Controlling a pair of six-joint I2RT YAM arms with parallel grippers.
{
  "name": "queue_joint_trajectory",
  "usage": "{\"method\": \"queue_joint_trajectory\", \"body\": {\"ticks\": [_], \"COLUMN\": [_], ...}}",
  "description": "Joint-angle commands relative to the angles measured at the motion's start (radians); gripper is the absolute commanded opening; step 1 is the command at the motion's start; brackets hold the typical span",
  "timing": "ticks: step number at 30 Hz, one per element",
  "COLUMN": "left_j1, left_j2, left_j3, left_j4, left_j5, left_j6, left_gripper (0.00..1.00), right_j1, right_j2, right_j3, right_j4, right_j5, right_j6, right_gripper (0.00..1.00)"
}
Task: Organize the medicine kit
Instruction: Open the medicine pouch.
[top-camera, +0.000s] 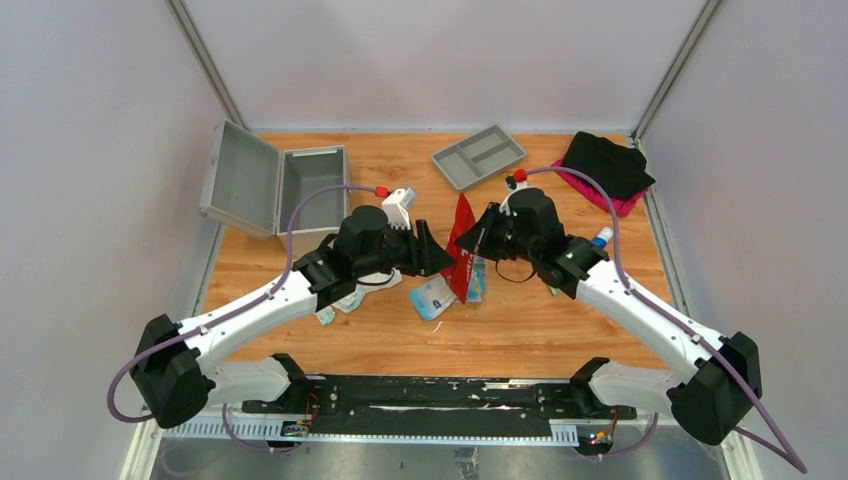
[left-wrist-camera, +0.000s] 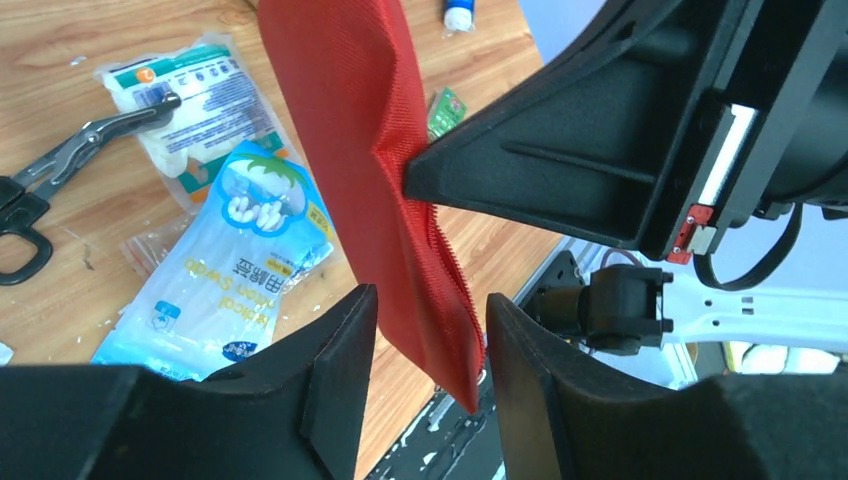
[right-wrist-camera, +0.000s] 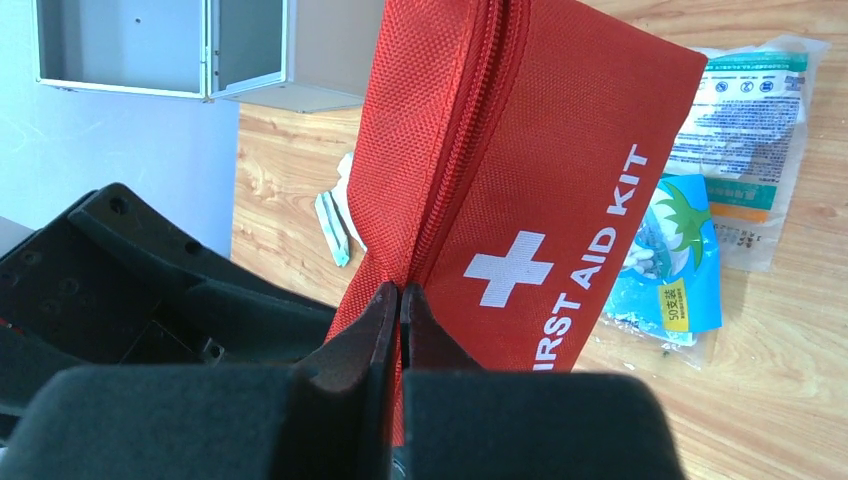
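The medicine kit (top-camera: 275, 185) stands open at the back left, its lid tipped outward; its empty inside also shows in the right wrist view (right-wrist-camera: 200, 45). A red pouch (top-camera: 462, 235) lettered "FIRST AID KIT" hangs above the table's middle. My right gripper (top-camera: 478, 240) is shut on the red pouch's zipper edge (right-wrist-camera: 400, 290). My left gripper (top-camera: 440, 258) straddles the pouch's lower corner (left-wrist-camera: 430, 297). Its jaws stand apart: the pouch (left-wrist-camera: 350, 130) lies close against the right finger (left-wrist-camera: 520, 350), with a gap to the left one.
A grey compartment tray (top-camera: 480, 157) sits at the back centre, black cloth (top-camera: 607, 163) over pink cloth at the back right. Under or near the pouch lie a cotton-swab packet (left-wrist-camera: 215, 280), a gauze packet (left-wrist-camera: 190, 110) and scissors (left-wrist-camera: 60, 170); a small tube (top-camera: 602, 237) lies off to the right.
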Motion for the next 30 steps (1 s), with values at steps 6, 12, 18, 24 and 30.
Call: {"method": "queue_joint_trajectory", "body": {"ticks": [6, 12, 18, 24, 30], "left_j1": [-0.029, -0.03, -0.059, -0.104, -0.128], "left_j2": [-0.003, -0.023, -0.028, -0.018, -0.005], "left_j3": [0.026, 0.045, 0.089, 0.119, 0.12], "left_j4": [0.023, -0.046, -0.135, -0.17, -0.18], "left_j5": [-0.004, -0.059, -0.146, -0.205, -0.213], "left_j6": [0.021, 0.072, 0.143, 0.181, 0.197], "left_gripper": [0.13, 0.0, 0.0, 0.0, 0.0], "right_j1": [0.02, 0.02, 0.02, 0.02, 0.021], "right_j2": [-0.023, -0.083, -0.08, -0.042, -0.026], "right_j3": [-0.003, 0.002, 0.024, 0.045, 0.056], "right_j4": [0.005, -0.089, -0.154, -0.192, -0.185], "right_j5": [0.047, 0.155, 0.212, 0.221, 0.192], "right_j6": [0.007, -0.015, -0.017, -0.008, -0.002], "right_gripper": [0.02, 0.37, 0.44, 0.45, 0.45]}}
